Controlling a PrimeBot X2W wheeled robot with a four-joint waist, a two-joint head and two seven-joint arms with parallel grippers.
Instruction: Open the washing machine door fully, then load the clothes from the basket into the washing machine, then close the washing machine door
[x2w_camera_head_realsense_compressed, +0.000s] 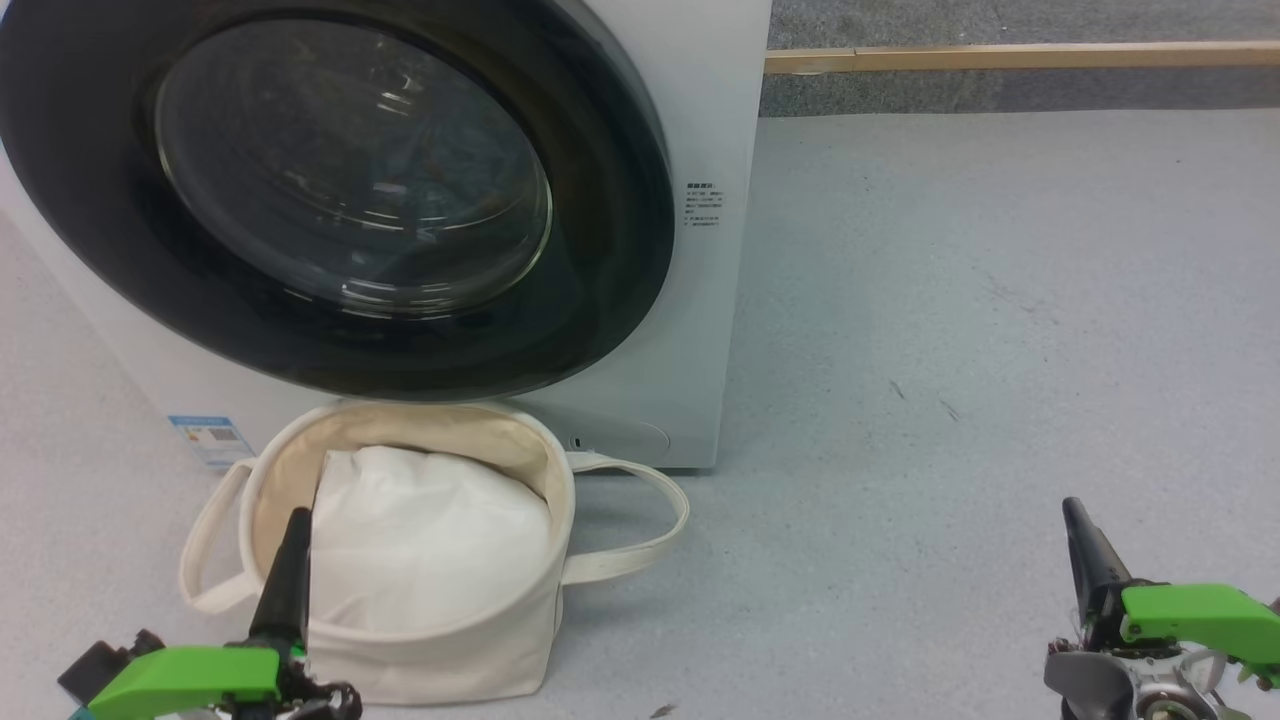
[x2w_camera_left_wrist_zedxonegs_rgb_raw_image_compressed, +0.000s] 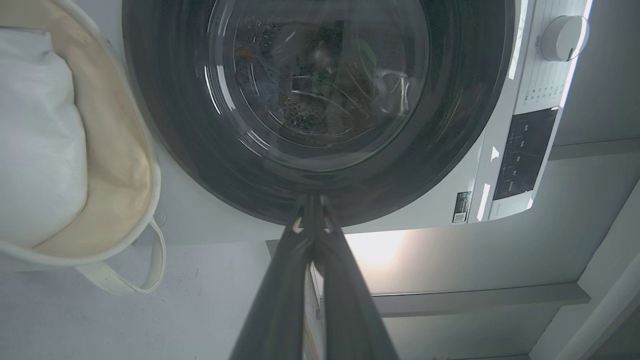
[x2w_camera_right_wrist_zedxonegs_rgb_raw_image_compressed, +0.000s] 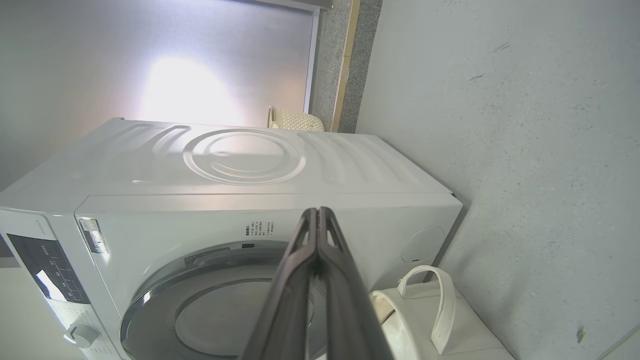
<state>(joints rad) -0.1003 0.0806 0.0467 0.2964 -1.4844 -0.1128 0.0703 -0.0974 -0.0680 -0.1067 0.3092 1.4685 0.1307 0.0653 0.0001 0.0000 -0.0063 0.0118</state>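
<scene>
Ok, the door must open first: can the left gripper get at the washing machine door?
Probably yes: the left gripper, shut, points at the washing machine door; the basket sits off to one side.

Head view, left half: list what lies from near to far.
Nearest, the left gripper, shut → the basket with a white cloth in it → the washing machine door on the washing machine.
</scene>
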